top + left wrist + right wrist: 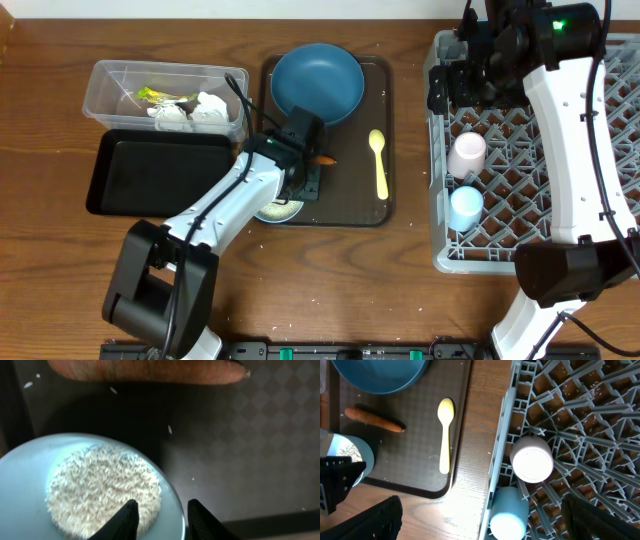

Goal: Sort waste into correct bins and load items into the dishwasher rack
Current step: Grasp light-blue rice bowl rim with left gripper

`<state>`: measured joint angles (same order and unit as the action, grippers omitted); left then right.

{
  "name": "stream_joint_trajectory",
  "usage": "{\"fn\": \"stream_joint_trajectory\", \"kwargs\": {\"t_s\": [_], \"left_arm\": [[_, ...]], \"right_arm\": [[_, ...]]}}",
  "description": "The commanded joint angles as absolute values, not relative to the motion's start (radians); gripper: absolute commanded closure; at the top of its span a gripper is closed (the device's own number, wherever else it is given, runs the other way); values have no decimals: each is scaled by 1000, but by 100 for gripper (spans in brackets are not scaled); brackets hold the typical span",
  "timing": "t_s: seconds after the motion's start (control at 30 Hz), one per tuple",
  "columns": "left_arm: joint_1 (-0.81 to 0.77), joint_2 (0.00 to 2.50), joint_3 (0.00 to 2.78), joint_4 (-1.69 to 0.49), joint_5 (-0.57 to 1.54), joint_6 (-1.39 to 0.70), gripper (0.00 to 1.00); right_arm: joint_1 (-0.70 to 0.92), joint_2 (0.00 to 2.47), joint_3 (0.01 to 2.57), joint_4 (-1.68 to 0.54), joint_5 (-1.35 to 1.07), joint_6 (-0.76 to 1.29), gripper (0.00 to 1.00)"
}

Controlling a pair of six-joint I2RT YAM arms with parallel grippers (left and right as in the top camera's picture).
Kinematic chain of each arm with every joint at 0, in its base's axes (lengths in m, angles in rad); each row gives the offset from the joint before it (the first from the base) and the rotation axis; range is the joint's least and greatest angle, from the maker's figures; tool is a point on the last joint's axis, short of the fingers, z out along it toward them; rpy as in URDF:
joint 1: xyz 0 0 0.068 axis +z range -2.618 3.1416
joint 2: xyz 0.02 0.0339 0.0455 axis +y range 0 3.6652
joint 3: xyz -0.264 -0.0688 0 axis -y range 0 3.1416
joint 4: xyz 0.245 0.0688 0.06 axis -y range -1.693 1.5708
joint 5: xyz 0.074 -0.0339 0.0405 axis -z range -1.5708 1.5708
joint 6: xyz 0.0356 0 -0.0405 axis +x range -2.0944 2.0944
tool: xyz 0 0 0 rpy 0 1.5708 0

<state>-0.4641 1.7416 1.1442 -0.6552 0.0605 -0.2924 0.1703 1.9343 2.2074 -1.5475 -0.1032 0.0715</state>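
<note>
Pale blue bowl (20,475) of loose white rice grains (100,490) sits at the near-left corner of the dark brown serving tray (250,435), near the small orange carrot (150,370). Left gripper (162,515) is part open, one finger on each side of the bowl rim, gripping nothing. I read this as the grasp for dumping the rice. Next move: pinch the rim, lift level, then tip over a bin. Right gripper (481,510) is spread wide and empty by the grey plastic pegged rack (530,140).

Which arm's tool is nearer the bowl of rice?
Left. The left tool straddles the rim of the bowl; the right tool hangs over the rack, well away.
</note>
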Motion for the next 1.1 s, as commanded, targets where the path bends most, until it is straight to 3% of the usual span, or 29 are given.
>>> {"fn": "stream_joint_trajectory", "kwargs": {"t_s": [0.0,0.43,0.6,1.07], "left_arm": [[-462,1745,1097,-625,37,-302,67],[-462,1745,1031,-603,37,-302,78],[-462,1745,1023,-588,37,-303,94],[-414,1625,1224,-797,146,-380,94]], "right_arm": [[165,1924,2216,-1551,-97,70,1],[163,1924,2216,-1548,-97,70,1],[163,1924,2216,-1548,-92,70,1],[163,1924,2216,-1544,-75,70,1]]}}
